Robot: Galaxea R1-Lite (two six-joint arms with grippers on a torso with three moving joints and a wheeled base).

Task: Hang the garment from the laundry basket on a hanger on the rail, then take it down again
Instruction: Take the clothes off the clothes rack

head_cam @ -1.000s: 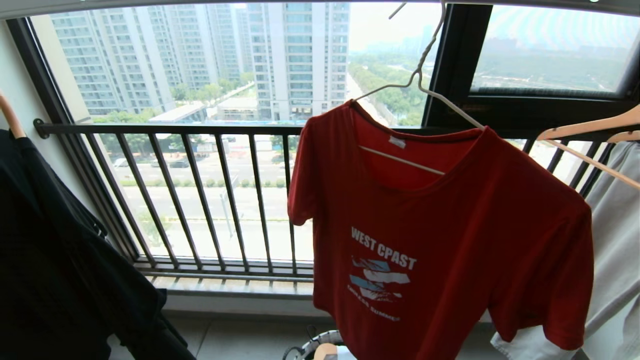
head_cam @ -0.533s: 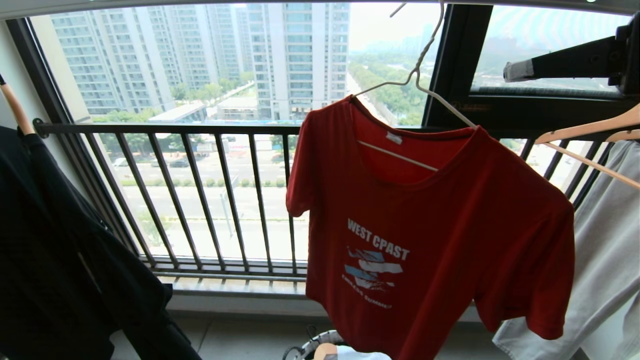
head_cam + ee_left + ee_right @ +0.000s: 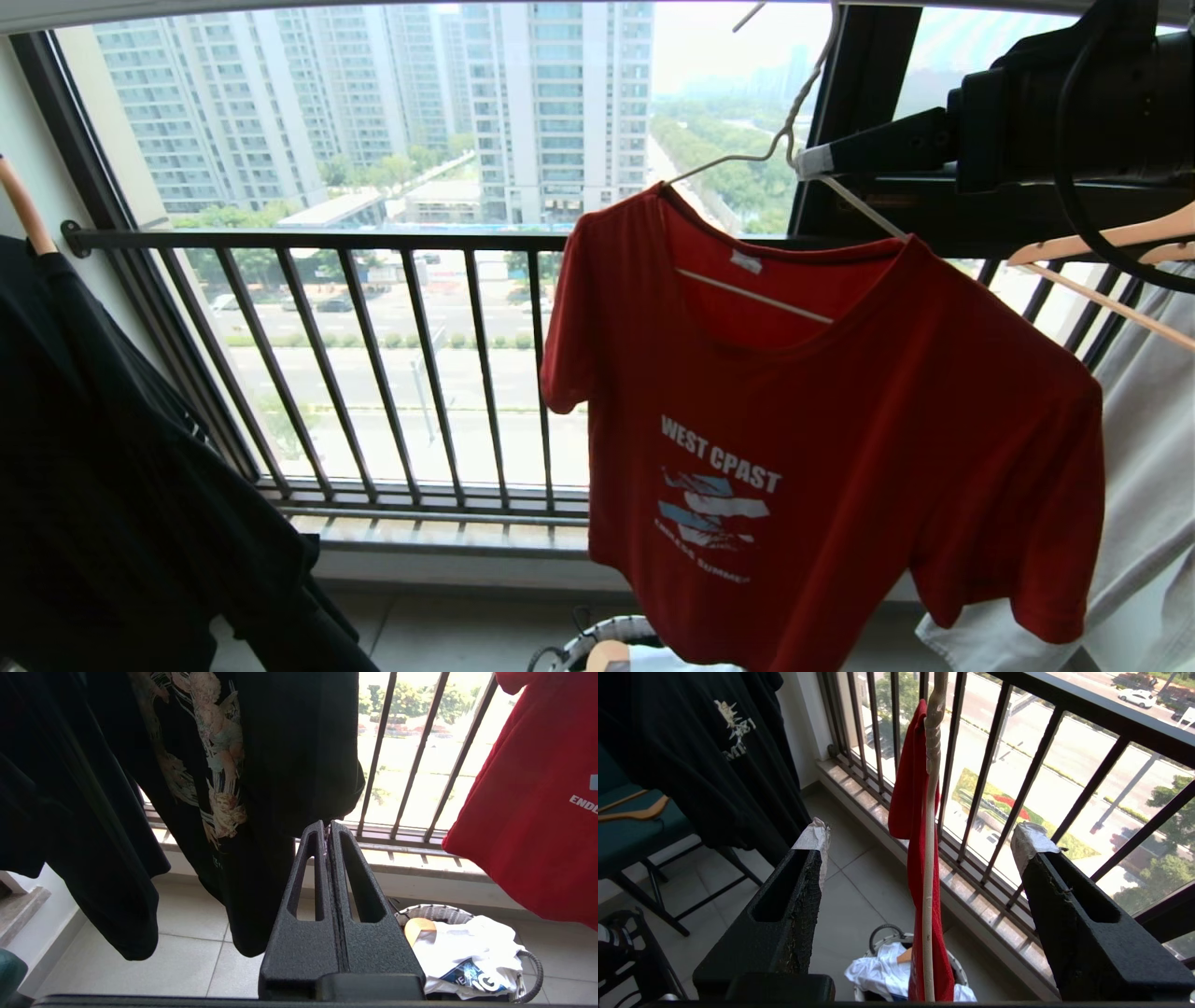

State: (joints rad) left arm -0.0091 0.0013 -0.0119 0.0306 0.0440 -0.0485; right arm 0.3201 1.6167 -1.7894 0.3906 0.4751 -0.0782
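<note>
A: What's the left claw (image 3: 327, 828) doing?

B: Clenched on nothing, parked low; the black T-shirt (image 3: 224, 765) hangs just beyond it, the laundry basket (image 3: 530, 963) below.

A: And the garment (image 3: 822, 439)?

B: Hung on the hanger (image 3: 789, 121), so I'd judge the take-down is beginning. The right claw (image 3: 920, 844) is released, level with the hanger's neck, which stands between its jaws.

A: Next?

B: Close on that neck, then lift the hook off the rail.
</note>
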